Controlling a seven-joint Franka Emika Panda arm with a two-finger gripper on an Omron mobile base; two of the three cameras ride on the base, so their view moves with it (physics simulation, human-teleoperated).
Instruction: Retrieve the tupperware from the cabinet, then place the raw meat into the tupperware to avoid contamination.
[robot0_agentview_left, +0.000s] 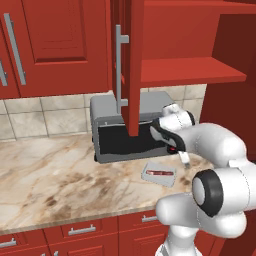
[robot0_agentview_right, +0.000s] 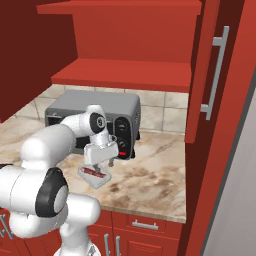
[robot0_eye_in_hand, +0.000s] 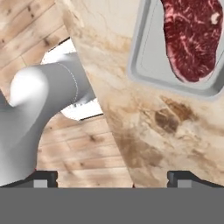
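I see my claw (robot0_agentview_right: 102, 162) open wide and holding nothing, hanging off to the side of the tupperware (robot0_agentview_left: 158, 174). The tupperware sits on the marble surface (robot0_agentview_left: 55, 170), in front of the grey toaster oven (robot0_agentview_left: 125, 127). The raw meat (robot0_eye_in_hand: 192, 37) lies inside it. The cabinet (robot0_agentview_right: 150, 55) door above stands open.
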